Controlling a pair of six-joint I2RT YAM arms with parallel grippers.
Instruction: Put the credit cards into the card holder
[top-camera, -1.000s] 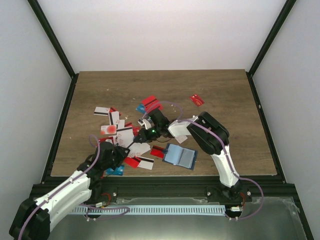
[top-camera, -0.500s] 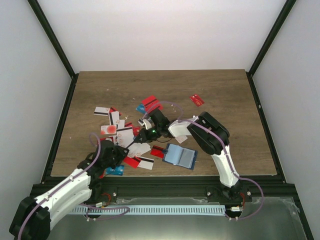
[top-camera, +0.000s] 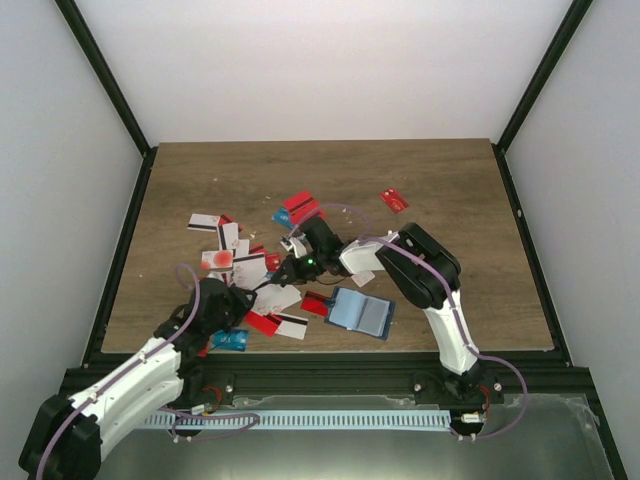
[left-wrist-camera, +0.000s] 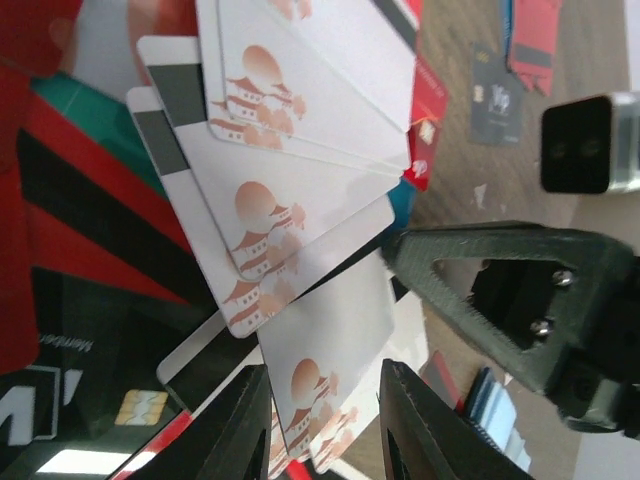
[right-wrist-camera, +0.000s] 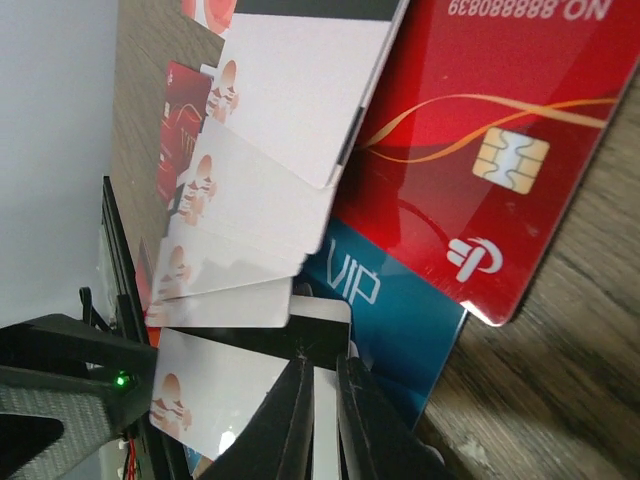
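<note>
Right wrist shows right hand (right-wrist-camera: 327, 420) pinching a white card (right-wrist-camera: 325, 335); left hand (left-wrist-camera: 325, 400): cannot tell

Soft, even overhead light, faint shadows; slight glare on close, blurry credit cards (right-wrist-camera: 480, 100).

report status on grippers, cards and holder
Left gripper open astride a white card. Right gripper nearly shut over the cards, grip unclear. Holder lies open beside them. Both grippers crowd one patch.
</note>
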